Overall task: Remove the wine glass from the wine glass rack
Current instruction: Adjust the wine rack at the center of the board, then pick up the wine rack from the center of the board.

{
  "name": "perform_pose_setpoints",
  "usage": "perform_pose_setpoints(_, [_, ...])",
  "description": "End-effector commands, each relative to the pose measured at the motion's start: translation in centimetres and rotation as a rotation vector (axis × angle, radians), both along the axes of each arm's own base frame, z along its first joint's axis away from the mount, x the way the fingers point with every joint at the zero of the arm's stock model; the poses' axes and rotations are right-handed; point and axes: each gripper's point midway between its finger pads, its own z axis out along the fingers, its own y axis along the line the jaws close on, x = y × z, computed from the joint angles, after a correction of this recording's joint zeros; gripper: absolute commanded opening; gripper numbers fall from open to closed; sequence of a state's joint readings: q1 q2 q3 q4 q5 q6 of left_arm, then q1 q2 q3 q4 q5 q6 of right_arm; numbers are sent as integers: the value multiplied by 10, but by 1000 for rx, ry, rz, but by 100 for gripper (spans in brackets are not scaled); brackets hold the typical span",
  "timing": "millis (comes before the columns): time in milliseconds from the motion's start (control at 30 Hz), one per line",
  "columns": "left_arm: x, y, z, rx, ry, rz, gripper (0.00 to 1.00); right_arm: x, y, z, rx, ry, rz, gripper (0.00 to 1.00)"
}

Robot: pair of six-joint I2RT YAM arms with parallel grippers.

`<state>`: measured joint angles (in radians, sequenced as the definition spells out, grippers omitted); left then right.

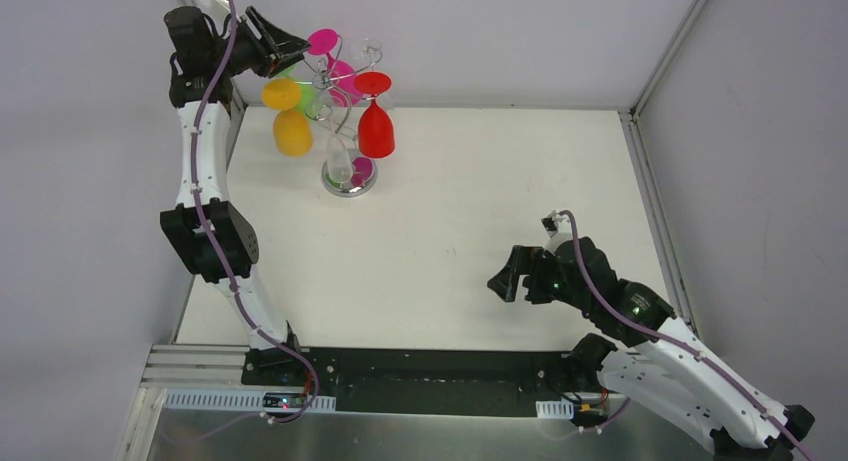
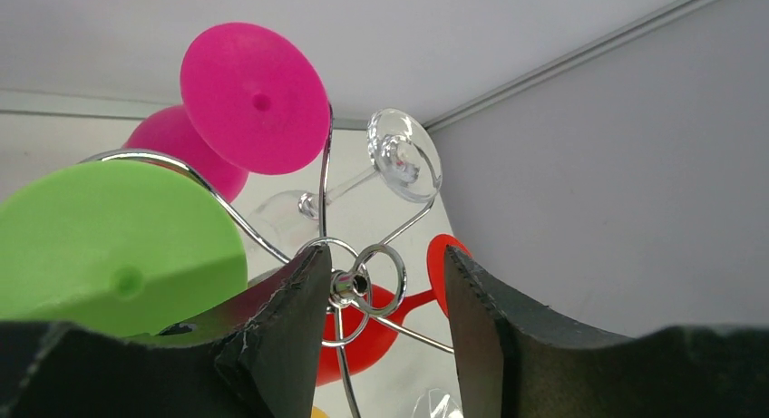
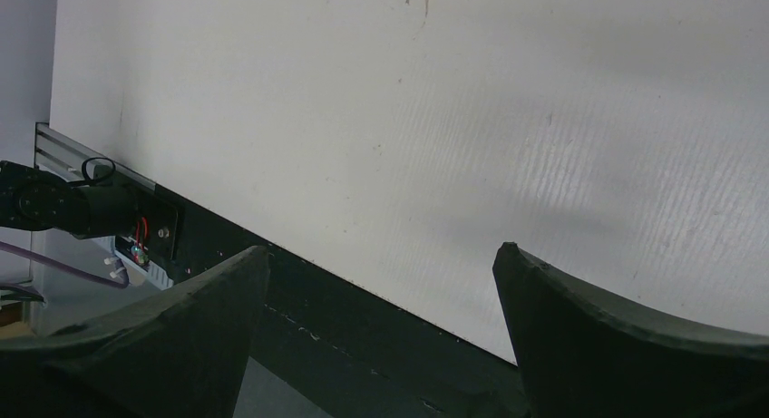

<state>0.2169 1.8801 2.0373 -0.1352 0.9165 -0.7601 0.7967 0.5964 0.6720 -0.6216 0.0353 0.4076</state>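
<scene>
Left fingers (image 2: 277, 336), parted and empty by the top of the wine glass rack (image 2: 349, 286) at the far-left corner of the surface (image 1: 480, 201), should clasp the stem of the green wine glass (image 2: 109, 246) and slide it outward; right fingers (image 3: 580, 336) gape idle.

Chrome rack (image 1: 345, 189), white table (image 1: 450, 211)

Left wrist view: green glass (image 2: 109, 246) cut off at the left edge, its lower rim occluded. Orange glass (image 2: 319, 412) is only a sliver at the bottom edge. Wine glass rack (image 2: 363, 280) stem and base fall out of frame. Top view: green glass largely hidden behind the orange one.
</scene>
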Motion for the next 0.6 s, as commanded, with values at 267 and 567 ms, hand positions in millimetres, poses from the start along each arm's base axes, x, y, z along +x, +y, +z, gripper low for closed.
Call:
perform_pose_setpoints(267, [-10, -8, 7, -48, 82, -72, 49, 0, 9, 7, 47, -10, 20, 99])
perform_pose_setpoints(567, [-14, -14, 3, -76, 138, -104, 48, 0, 10, 7, 42, -6, 22, 99])
